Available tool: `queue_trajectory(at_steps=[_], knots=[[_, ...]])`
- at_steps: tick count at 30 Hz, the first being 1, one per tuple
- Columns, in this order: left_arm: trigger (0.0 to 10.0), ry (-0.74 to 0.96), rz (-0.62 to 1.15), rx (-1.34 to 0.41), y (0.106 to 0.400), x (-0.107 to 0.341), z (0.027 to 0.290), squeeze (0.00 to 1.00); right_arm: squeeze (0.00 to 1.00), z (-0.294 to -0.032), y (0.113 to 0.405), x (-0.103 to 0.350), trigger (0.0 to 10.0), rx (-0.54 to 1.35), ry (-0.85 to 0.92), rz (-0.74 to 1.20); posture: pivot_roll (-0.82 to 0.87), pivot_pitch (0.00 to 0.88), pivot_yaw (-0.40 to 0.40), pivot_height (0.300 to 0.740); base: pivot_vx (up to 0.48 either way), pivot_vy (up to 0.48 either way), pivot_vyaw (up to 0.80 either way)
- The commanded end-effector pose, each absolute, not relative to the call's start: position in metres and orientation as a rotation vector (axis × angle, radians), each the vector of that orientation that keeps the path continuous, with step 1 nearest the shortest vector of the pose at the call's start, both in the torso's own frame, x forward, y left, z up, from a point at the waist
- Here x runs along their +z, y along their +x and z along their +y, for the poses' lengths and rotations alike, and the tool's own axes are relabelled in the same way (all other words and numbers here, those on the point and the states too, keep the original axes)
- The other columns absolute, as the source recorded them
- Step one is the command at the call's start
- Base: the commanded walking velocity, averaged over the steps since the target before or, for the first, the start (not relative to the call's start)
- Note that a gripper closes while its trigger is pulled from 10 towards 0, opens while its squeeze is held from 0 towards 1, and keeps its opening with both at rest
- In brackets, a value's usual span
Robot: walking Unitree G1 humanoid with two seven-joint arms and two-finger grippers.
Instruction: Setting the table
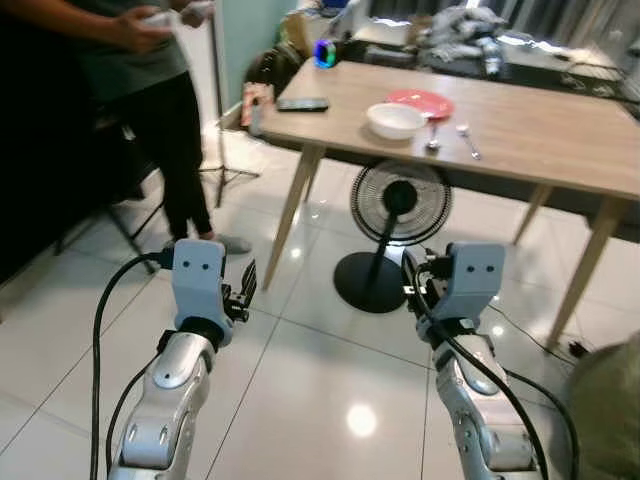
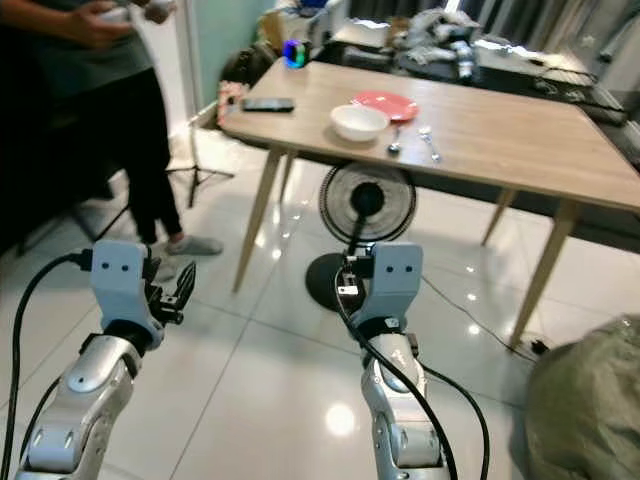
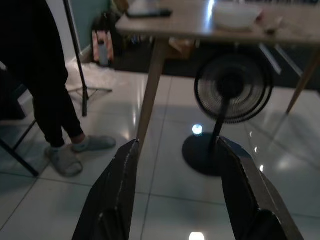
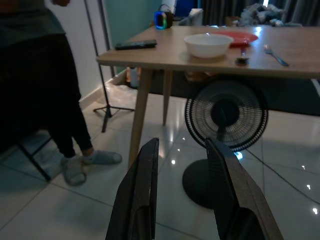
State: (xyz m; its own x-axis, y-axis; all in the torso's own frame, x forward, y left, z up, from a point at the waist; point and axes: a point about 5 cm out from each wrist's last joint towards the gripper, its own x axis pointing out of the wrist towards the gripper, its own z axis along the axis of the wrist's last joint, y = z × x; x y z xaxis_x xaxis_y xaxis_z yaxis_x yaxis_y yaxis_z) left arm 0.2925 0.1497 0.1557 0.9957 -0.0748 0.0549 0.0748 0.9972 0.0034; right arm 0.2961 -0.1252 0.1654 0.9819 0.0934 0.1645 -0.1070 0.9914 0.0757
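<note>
Left eye view's upper right holds the table (image 1: 560,130) with bowl (image 1: 395,120) and plate (image 1: 420,101), so both my left gripper (image 3: 177,195) and right gripper (image 4: 180,190) hang released, empty, awaiting approach.

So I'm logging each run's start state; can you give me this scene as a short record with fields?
table: wooden table ahead of the robot
tableware: white bowl, red plate behind it, spoon and fork beside them
other: phone near the table's corner
under table: black fan
left gripper: open, over the floor
right gripper: open, over the floor
person: standing at left
</note>
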Motion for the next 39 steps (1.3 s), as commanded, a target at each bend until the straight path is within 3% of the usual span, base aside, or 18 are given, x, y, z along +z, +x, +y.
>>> queue_trajectory(at_steps=[1,17,34,39], knots=[[10.0,0.003,-0.043,-0.075,0.2920,0.1529,0.1483,0.00,0.00,-0.1281,0.2956,0.1639,10.0,0.092,0.079,-0.155,-0.04,0.034,0.042,0.740,0.480,0.000,-0.80],[10.0,0.006,-0.046,-0.075,0.2926,0.1532,0.1492,0.00,0.00,-0.1281,0.2962,0.1649,10.0,0.087,0.072,-0.165,-0.04,0.029,0.043,0.740,0.480,0.000,-0.08],[10.0,0.005,-0.048,-0.078,0.2924,0.1533,0.1490,0.00,0.00,-0.1293,0.2976,0.1650,10.0,0.081,0.079,-0.163,-0.03,0.022,0.043,0.740,0.480,0.000,-0.73],[10.0,0.005,-0.049,-0.078,0.2926,0.1537,0.1488,0.00,0.00,-0.1296,0.2978,0.1659,10.0,0.080,0.076,-0.168,-0.03,0.024,0.043,0.740,0.480,0.000,0.00]])
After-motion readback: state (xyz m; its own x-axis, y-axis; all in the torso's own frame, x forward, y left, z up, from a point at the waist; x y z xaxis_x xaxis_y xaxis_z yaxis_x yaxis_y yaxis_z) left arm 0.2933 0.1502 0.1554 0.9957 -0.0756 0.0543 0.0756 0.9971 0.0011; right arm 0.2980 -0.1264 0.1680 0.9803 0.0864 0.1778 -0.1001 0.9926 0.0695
